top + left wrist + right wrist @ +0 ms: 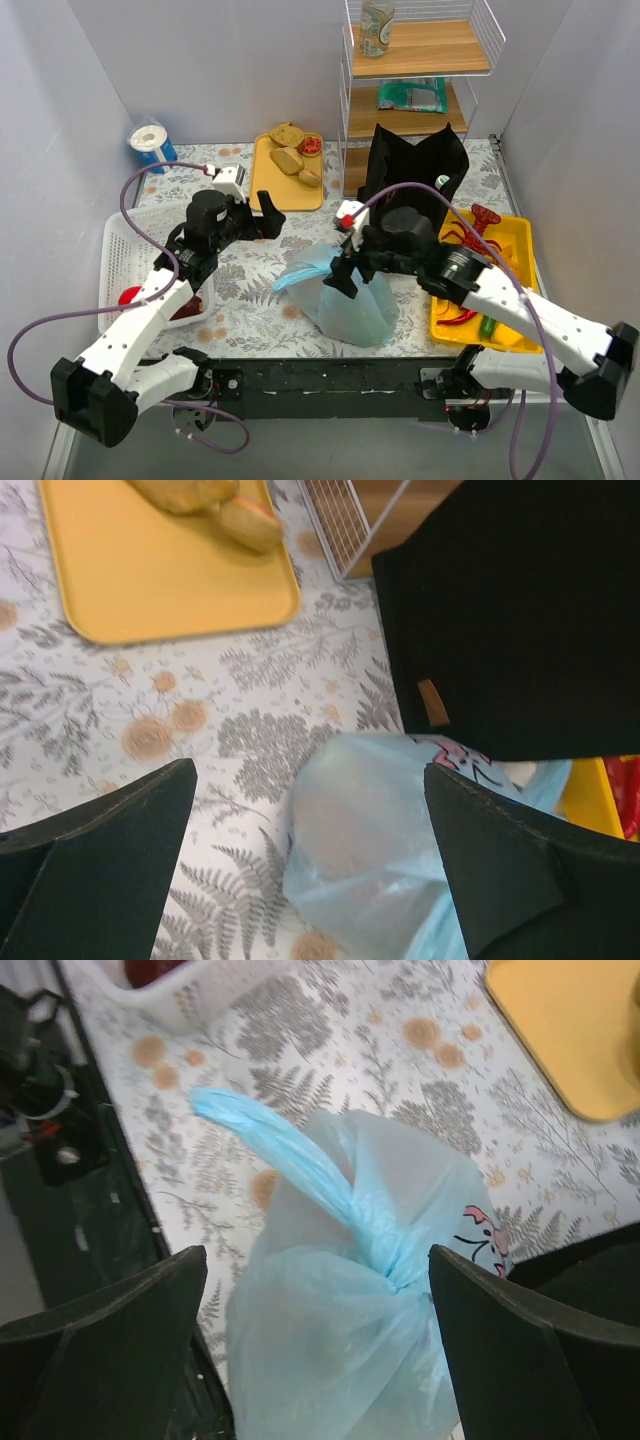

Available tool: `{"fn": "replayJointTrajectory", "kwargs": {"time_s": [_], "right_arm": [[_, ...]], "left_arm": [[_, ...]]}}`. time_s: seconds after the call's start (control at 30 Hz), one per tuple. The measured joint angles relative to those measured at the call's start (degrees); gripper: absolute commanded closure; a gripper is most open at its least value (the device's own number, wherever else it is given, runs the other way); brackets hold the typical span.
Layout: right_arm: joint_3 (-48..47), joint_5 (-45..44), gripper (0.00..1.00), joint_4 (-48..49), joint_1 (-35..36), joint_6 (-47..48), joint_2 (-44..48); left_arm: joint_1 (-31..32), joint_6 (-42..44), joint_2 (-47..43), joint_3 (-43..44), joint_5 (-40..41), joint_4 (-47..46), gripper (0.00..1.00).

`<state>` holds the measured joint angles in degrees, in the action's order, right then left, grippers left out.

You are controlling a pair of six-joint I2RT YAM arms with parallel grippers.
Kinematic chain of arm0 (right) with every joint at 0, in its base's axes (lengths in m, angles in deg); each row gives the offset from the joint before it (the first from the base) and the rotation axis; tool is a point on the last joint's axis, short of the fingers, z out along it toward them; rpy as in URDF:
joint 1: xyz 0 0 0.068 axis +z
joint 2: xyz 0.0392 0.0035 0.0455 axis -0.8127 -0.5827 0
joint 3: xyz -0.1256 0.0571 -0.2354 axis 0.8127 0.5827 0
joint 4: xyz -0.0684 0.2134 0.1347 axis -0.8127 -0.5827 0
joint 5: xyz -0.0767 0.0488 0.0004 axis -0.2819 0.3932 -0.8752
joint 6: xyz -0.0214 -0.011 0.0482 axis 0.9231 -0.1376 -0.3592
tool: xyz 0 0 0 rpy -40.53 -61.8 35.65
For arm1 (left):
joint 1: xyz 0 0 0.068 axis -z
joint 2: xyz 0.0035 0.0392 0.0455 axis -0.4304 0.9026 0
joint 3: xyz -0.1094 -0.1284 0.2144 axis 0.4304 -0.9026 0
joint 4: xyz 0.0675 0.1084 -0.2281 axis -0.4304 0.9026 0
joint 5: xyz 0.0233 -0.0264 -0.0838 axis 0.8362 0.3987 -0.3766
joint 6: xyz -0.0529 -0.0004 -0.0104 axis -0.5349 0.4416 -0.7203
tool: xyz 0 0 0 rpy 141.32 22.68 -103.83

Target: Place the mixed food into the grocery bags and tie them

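**Right wrist view: blue bag knotted, both grippers empty**

The light-blue bag (340,1350) sits on the table near the front edge, between the two arms. Its handles are drawn into a knot (395,1265), with one loose tail (270,1145) trailing toward the basket. The right gripper (318,1255) hangs over it, jaws spread wide with nothing in them. The left gripper (308,775) hovers beside it, equally wide and empty. The black bag (415,170) stands upright just in front of the wire shelf (420,60).

The blue film looks thin, soft and slippery, and its rounded bulge suggests some weight inside. The knot or the twisted neck under it is probably the safest hold, since the body wall would likely slide or tear. The black bag seems stiff enough to take by its upper edge.

A flat floral cloth (250,300) covers the table. Space is tight, with a bread tray (270,190) at the back, a second yellow tray (515,240) on the right and a white basket (120,250) on the left. Grey walls close in on three sides.
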<state>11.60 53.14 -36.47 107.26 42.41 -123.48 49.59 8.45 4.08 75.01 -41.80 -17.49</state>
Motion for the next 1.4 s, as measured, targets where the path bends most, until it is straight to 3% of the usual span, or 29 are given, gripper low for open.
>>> {"fn": "replayJointTrajectory", "kwargs": {"time_s": [0.1,0.3,0.73,0.8,0.9,0.93,1.1,1.4], "right_arm": [[-1.5,-7.3,0.02,-0.3,2.0,0.6,-6.8],[-0.2,-15.9,0.01,-1.1,2.3,4.0,-11.5],[4.0,-10.7,0.03,0.8,2.7,6.3,-17.0],[4.0,-9.5,0.09,0.7,2.7,6.2,-19.1],[4.0,-8.3,0.40,0.3,2.7,6.0,-21.5],[4.0,-7.8,0.55,0.2,2.7,6.0,-22.0],[2.3,-5.4,0.96,-0.9,2.7,5.2,-22.4],[-9.4,-2.4,0.99,-7.6,2.7,3.3,-16.6]], "left_arm": [[-1.9,2.7,3.4,2.0,-0.2,-2.6,0.02],[-3.6,6.1,6.4,1.5,0.6,-5.2,0.02],[-4.1,7.6,6.4,-2.4,0.5,-6.1,0.02],[-4.1,7.7,6.4,-2.4,0.5,-6.1,0.02],[-4.1,7.8,6.4,-2.4,0.5,-6.1,0.02],[-4.1,7.9,6.3,-2.4,0.5,-6.1,0.02],[-4.1,7.9,6.3,-2.4,0.9,-6.1,0.02],[-4.1,8.1,4.8,-2.7,1.8,-6.1,0.02]]}}
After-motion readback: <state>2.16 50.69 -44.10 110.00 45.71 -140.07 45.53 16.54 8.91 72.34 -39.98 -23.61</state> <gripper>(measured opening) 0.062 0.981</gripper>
